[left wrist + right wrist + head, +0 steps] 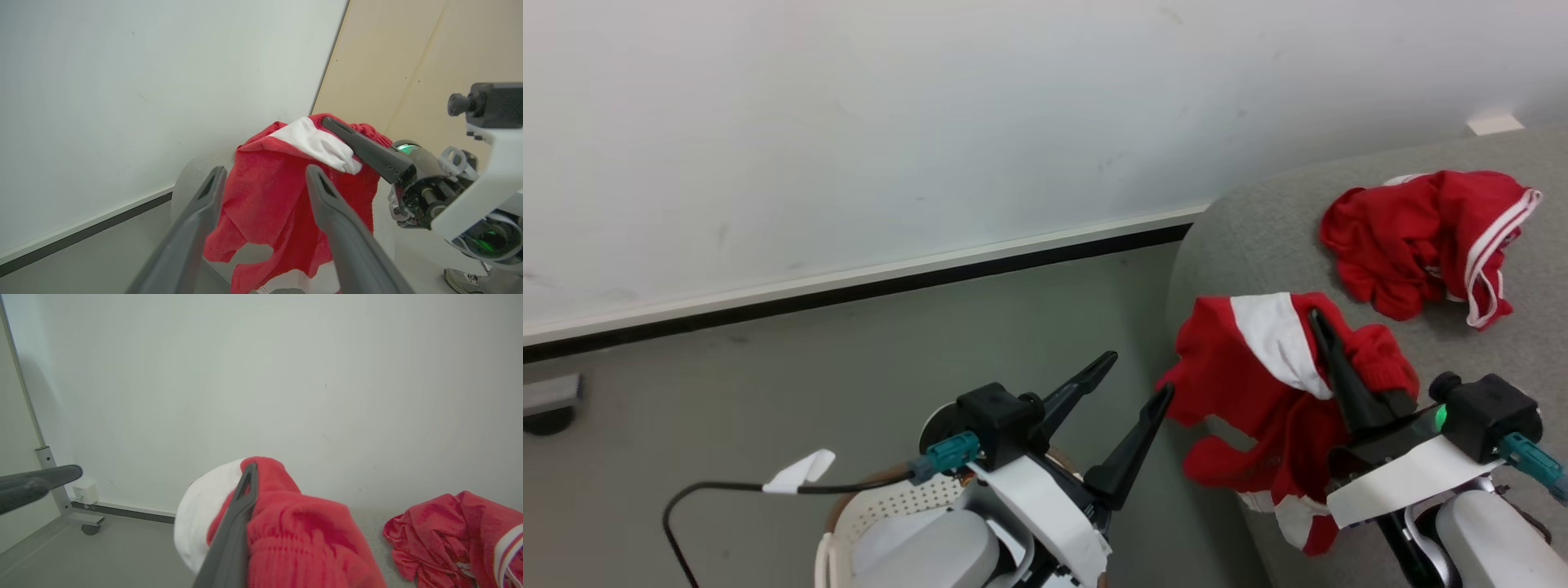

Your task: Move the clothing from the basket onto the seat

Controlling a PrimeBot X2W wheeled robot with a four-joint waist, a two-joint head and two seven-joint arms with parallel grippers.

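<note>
The left pincer point(1141, 371) is held wide open, its two dark fingers spread in a V with nothing between them. It is poised just above the white perforated laundry basket point(890, 502), whose wall is seen under its wrist. Just beside that pincer's fingertips, to its right, a red-and-white garment point(1241, 367) is gripped by the right pincer point(1315, 318). That pincer's fingers are pressed together on a fold where the white panel meets the red. In the left wrist view the garment point(265, 204) is seen hanging just beyond the open pincer, with the right pincer point(329, 121) clamped at its top. Below the right pincer the cloth hangs free in front of the rounded edge of the grey seat point(1258, 220). Beyond the right pincer's tip and to its right, a second red garment point(1421, 237) with white side stripes is lying crumpled on the seat, apart from the held one.
</note>
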